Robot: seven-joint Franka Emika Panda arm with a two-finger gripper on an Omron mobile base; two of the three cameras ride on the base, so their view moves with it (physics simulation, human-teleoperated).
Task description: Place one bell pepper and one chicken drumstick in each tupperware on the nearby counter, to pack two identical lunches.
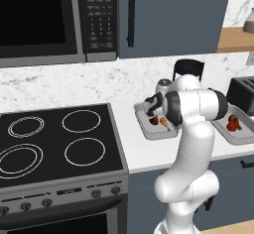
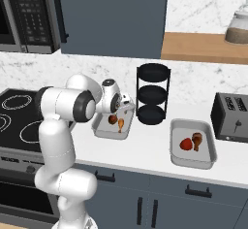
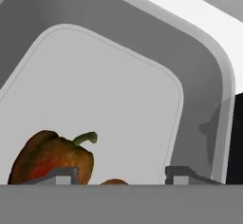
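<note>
Two light-grey tupperware stand on the white counter point(image 2: 145, 151). Over the left tupperware point(image 2: 99, 130) my gripper point(image 2: 125, 107) hangs open, pointing down into it. In the hand view a dark red bell pepper point(image 3: 52, 159) with a green stem lies on this tupperware's floor point(image 3: 104, 90), by one fingertip point(image 3: 64, 173) and not clamped. A brown sliver of the chicken drumstick point(image 3: 113, 182) shows beside it. The same pepper point(image 2: 112, 119) and drumstick point(image 2: 120, 124) also show from the base. The right tupperware point(image 2: 193, 161) holds a red bell pepper point(image 2: 185, 144) and a drumstick point(image 2: 197, 140).
A black three-tier rack point(image 2: 151, 94) stands at the back between the two tupperware. A dark toaster point(image 2: 231, 116) sits at the right end of the counter. The black stove top point(image 1: 54, 144) lies to the left, with a microwave point(image 1: 42, 20) above it.
</note>
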